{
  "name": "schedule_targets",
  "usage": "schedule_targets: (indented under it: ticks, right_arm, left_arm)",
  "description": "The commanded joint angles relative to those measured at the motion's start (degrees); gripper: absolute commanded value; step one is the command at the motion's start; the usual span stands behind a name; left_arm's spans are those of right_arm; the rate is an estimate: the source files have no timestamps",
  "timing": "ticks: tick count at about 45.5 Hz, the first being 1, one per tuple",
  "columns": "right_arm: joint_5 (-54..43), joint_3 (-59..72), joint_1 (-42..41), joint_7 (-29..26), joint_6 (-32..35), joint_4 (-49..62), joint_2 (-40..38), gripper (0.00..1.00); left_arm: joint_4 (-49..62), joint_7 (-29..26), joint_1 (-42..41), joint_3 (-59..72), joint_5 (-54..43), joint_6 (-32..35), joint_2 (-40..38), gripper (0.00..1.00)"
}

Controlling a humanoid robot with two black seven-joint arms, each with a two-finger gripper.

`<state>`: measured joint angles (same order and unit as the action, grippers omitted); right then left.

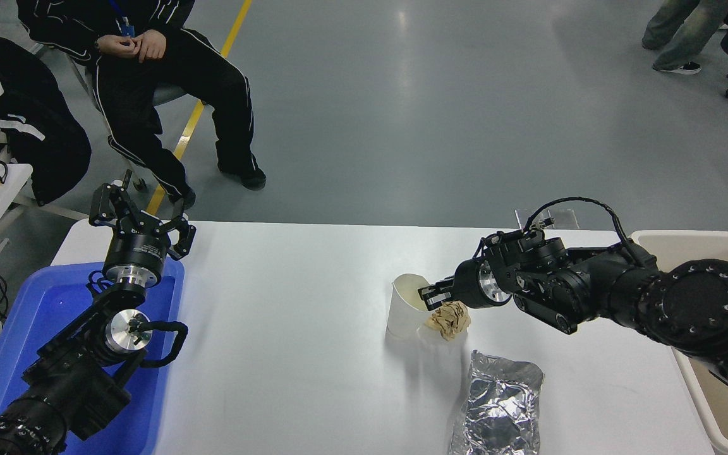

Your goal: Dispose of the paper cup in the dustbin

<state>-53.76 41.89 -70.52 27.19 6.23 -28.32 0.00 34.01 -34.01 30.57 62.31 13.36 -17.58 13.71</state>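
Paper cup (406, 306) is stood on the white table (288, 354), pinched at its right rim by the closed right gripper (430, 294). Just right of it, a crumpled brown paper ball (448, 319) is seen. The dustbin (705, 246) is placed at the table's right edge. The left gripper (139, 218) is parked, spread apart, over the blue tray (4, 354).

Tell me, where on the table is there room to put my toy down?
The big bare patch of the white table lies between the blue tray and the paper cup. It is crowded on the right: the cup, a brown paper ball, a foil bag and the right gripper sit close together.
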Motion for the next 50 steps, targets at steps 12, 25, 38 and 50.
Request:
schedule_targets:
  ticks: [12, 25, 38, 50]
  right_arm:
    - [13.23, -2.16, -7.43, 3.57, 0.97, 0.46, 0.00, 0.00]
    - [24.04, -2.25, -6.56, 3.39, 1.59, 11.35, -6.33, 0.00]
    - [28.80, -4.09, 0.12, 1.99, 7.30, 30.52, -12.74, 0.00]
    - [28.80, -13.58, 4.07, -12.76, 7.21, 35.17, -21.44, 0.00]
  left_arm:
    - [0.00, 0.00, -0.07, 0.00, 0.00, 0.00, 0.00, 1.00]
    - [0.00, 0.00, 0.01, 0.00, 0.00, 0.00, 0.00, 1.00]
    - [0.00, 0.00, -0.07, 0.00, 0.00, 0.00, 0.00, 1.00]
    - [0.00, 0.00, -0.07, 0.00, 0.00, 0.00, 0.00, 1.00]
